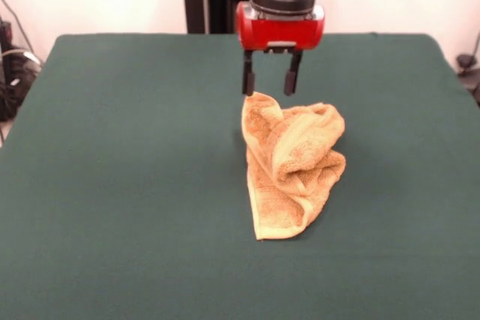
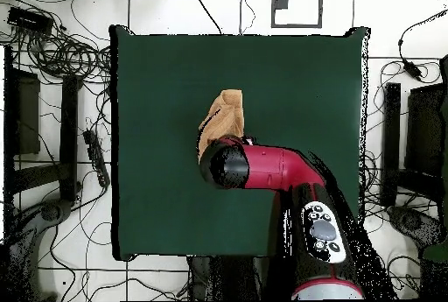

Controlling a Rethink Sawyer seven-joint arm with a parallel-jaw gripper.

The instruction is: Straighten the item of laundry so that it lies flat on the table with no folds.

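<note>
The orange-tan towel [image 1: 292, 164] lies crumpled and rolled on itself near the middle of the dark green table [image 1: 120, 185]. One end is bunched into a thick fold, the other tapers toward the camera. No label shows. My gripper [image 1: 271, 80] hangs just above the towel's far end, with its two black fingers [image 1: 247, 79] spread apart and empty. In the overhead view the towel [image 2: 224, 117] lies just beyond the arm's red wrist, which hides the gripper and the towel's near end.
The table's [image 2: 157, 185] green cloth stretches wide on all sides of the towel. Cables and dark equipment [image 2: 52, 53] lie on the floor round the table. The robot's pedestal [image 2: 324, 263] stands at the table's edge.
</note>
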